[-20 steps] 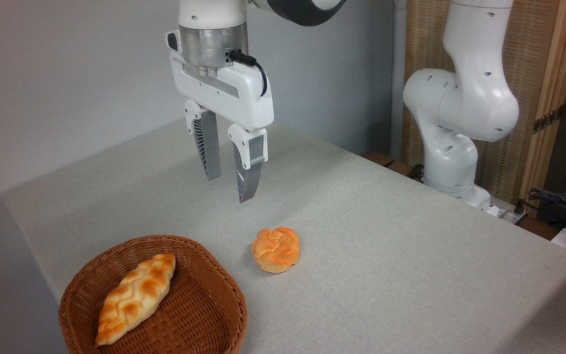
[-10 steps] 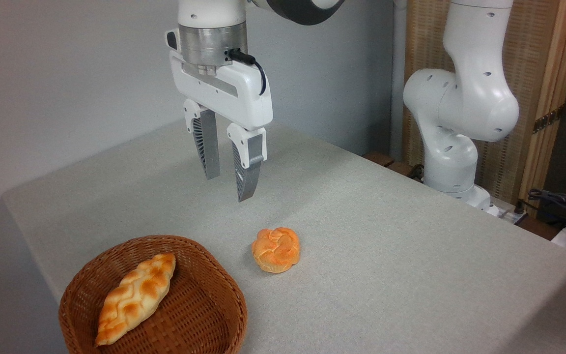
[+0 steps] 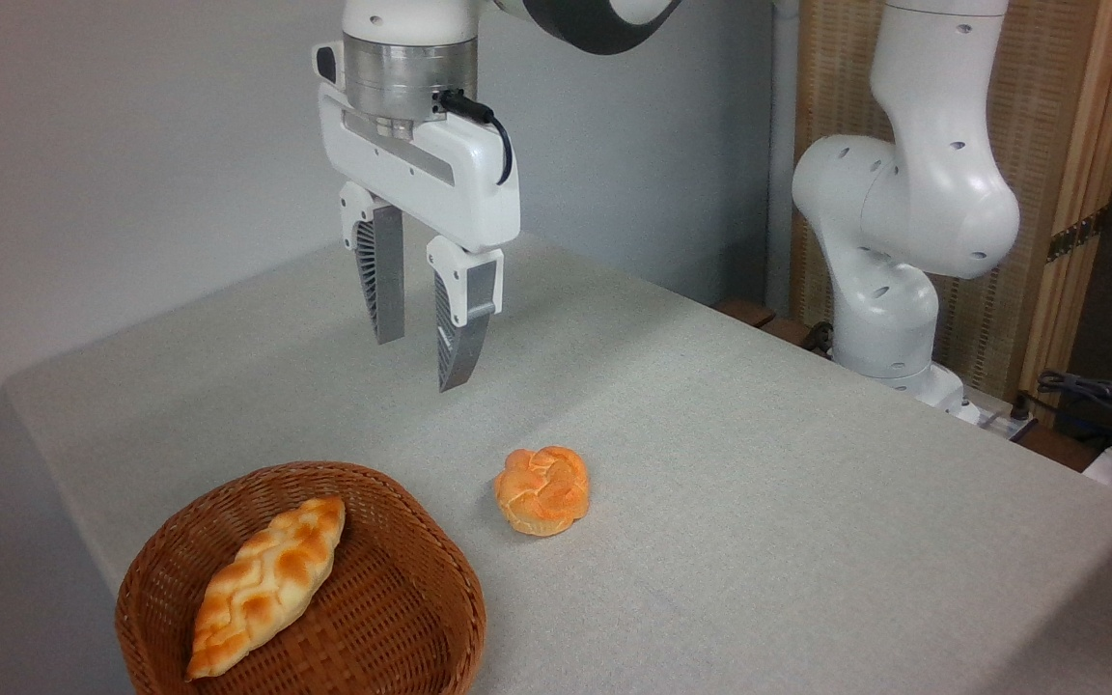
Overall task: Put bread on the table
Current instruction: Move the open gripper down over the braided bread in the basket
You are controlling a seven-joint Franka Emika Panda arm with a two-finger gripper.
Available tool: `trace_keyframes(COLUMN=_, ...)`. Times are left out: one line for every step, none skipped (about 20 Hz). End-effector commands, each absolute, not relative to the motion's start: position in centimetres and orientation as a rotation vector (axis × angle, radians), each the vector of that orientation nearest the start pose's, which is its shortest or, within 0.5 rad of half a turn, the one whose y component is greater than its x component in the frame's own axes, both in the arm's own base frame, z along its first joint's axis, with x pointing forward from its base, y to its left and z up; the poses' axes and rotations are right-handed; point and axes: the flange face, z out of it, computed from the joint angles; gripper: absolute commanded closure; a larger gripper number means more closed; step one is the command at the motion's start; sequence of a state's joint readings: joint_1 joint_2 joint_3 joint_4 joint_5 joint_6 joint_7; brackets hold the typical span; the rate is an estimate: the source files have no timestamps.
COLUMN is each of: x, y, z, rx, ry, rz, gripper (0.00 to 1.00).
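1. Nearest the camera, a brown woven basket [image 3: 300, 589] sits at the front left corner of the table [image 3: 759, 502]. The bread [image 3: 266, 581], a long braided loaf, lies aslant inside it, one pointed end low by the near rim and the other up toward the far side.
2. Just right of the basket, and apart from it, a small round orange roll [image 3: 542, 489] rests on the grey cloth. It is not the piece the task asks for.
3. Farther back, the gripper [image 3: 418, 362] hangs in the air above the table, well clear of both basket and loaf. Its two fingers point down with a gap between them and nothing held.
4. Behind, at the right, the white arm's base [image 3: 889, 309] stands beside the far table edge.
5. The step in hand looks like the approach: nothing is grasped yet.
6. The next move likely calls for bringing the fingers forward and left over the basket, straddling the loaf across its narrow width, and lowering without catching the wicker rim.
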State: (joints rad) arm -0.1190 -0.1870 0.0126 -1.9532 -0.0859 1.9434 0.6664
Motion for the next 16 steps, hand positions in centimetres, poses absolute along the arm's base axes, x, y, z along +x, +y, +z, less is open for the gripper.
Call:
trace_keyframes(x=53.0, y=-6.1, z=57.1, rx=-2.965, ry=1.116, rz=-0.365, gripper=0.0)
trace_keyframes(x=53.5, y=-6.2, z=56.9, rx=-2.972, ry=1.106, rz=-0.394, gripper=0.0)
trace_keyframes(x=54.1, y=-6.3, z=56.2, rx=-2.979, ry=1.098, rz=-0.413, gripper=0.0)
trace_keyframes(x=54.7, y=-6.3, z=55.6, rx=-2.981, ry=1.088, rz=-0.436, gripper=0.0)
trace_keyframes(x=55.3, y=-6.4, z=54.8, rx=-2.993, ry=1.077, rz=-0.446, gripper=0.0)
trace_keyframes(x=55.8, y=-6.5, z=54.2, rx=-3.017, ry=1.05, rz=-0.467, gripper=0.0)
trace_keyframes(x=56.3, y=-6.5, z=53.7, rx=-3.048, ry=1.014, rz=-0.502, gripper=0.0)
trace_keyframes(x=56.8, y=-6.5, z=53.3, rx=-3.07, ry=0.976, rz=-0.537, gripper=0.0)
trace_keyframes(x=57.2, y=-6.5, z=52.9, rx=-3.086, ry=0.936, rz=-0.556, gripper=0.0)
trace_keyframes(x=57.7, y=-6.4, z=52.2, rx=-3.099, ry=0.897, rz=-0.559, gripper=0.0)
trace_keyframes(x=58.3, y=-6.3, z=51.3, rx=-3.105, ry=0.869, rz=-0.564, gripper=0.0)
trace_keyframes(x=58.9, y=-6.4, z=50.3, rx=-3.11, ry=0.838, rz=-0.573, gripper=0.0)
trace_keyframes(x=59.7, y=-6.2, z=49.4, rx=-3.126, ry=0.774, rz=-0.602, gripper=0.0)
trace_keyframes(x=60.4, y=-6.2, z=48.6, rx=-3.145, ry=0.695, rz=-0.645, gripper=0.0)
trace_keyframes(x=61.0, y=-6.3, z=48.2, rx=-3.16, ry=0.604, rz=-0.697, gripper=0.0)
trace_keyframes(x=61.4, y=-6.5, z=47.5, rx=-3.167, ry=0.547, rz=-0.723, gripper=0.0)
